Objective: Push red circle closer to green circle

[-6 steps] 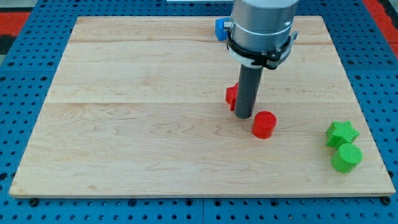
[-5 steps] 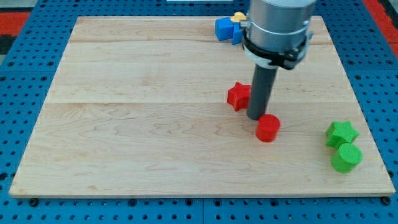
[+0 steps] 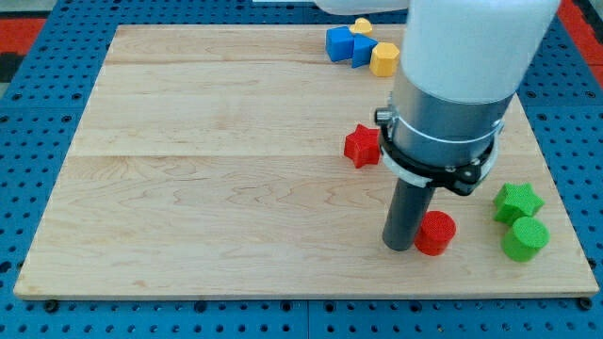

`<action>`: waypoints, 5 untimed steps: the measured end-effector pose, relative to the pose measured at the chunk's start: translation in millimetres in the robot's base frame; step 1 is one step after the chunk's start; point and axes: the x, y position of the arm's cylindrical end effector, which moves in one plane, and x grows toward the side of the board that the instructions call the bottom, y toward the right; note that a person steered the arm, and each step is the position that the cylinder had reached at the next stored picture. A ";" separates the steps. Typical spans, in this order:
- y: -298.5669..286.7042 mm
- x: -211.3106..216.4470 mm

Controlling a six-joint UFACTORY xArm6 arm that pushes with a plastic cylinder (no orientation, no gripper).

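The red circle [image 3: 436,233] lies on the wooden board near the view's bottom right. My tip [image 3: 399,247] touches its left side. The green circle [image 3: 525,239] lies further right, near the board's right edge, a short gap from the red circle. A green star [image 3: 517,201] sits just above the green circle. The rod and arm body hide part of the board above the red circle.
A red star [image 3: 361,145] lies left of the arm near the board's middle. Two blue blocks [image 3: 339,43] and yellow blocks [image 3: 383,58] sit at the view's top. The board's bottom edge [image 3: 301,298] is close below the circles.
My tip has moved down and right, pushing the red circle toward the green circle. The red star is now uncovered and has not moved.
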 end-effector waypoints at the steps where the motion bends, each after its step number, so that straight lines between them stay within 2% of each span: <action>1: 17.4 -4.2; 2: 43.3 -4.2; 4: 55.0 -4.4; 5: 16.9 -8.5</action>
